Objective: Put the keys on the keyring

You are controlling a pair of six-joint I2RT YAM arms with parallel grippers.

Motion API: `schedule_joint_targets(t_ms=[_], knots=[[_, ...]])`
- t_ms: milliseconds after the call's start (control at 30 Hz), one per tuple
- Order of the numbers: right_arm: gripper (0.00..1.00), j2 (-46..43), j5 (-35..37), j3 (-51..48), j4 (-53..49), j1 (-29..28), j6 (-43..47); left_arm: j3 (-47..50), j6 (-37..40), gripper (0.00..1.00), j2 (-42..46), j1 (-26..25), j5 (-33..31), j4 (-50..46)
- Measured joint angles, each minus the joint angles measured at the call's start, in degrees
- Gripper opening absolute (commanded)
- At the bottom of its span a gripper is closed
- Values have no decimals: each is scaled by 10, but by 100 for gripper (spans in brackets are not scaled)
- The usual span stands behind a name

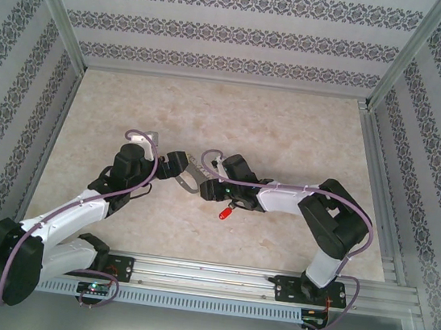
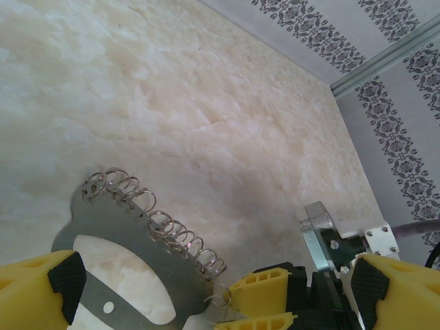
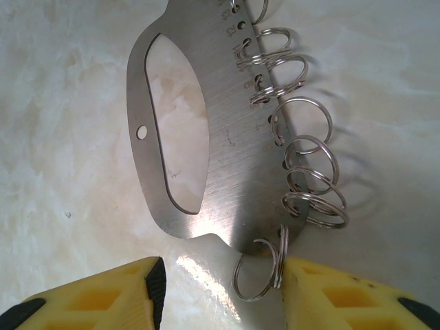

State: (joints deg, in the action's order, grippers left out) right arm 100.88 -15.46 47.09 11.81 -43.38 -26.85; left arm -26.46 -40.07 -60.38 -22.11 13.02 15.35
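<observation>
From above: left hand (image 1: 183,168) and right hand (image 1: 213,172) meet tip to tip at mid-bench (image 1: 291,125). The keyring (image 1: 198,172) is between them, its grey plate partly hidden by both. The key (image 1: 225,212), red head, lies on the bench just near of the right hand, apart from the keyring and not on it. Left wrist view: the left hand's yellow fingers (image 2: 38,299) are at the two bottom corners, wide apart. The keyring plate lies between them, with its row of rings (image 2: 172,234) along the right edge. The left finger's black pad is close to the plate's thin side, contact unclear. The right hand's yellow fingers poke in at the plate's ring end. Right wrist view: the right hand's fingers (image 3: 103,299) are apart, nothing clamped. The plate's narrow end sits just above the gap, and the last ring (image 3: 258,269) touches the finger on the right. Can't tell if the plate rests on the bench or is raised.
</observation>
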Motion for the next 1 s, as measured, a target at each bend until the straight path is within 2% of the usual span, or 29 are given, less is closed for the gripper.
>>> schedule_joint_targets(t_ms=[333, 633, 800, 1000], knots=[[47, 0, 0, -5, 2, 0, -21, 0, 0, 100, 0, 0, 0, 0], [45, -26, 17, -46, 13, 0, -102, 0, 0, 100, 0, 0, 1, 0], [36, -48, 28, -75, 29, 0, -167, 0, 0, 100, 0, 0, 1, 0], [30, -48, 30, -76, 57, 0, -224, 0, 0, 100, 0, 0, 1, 1]])
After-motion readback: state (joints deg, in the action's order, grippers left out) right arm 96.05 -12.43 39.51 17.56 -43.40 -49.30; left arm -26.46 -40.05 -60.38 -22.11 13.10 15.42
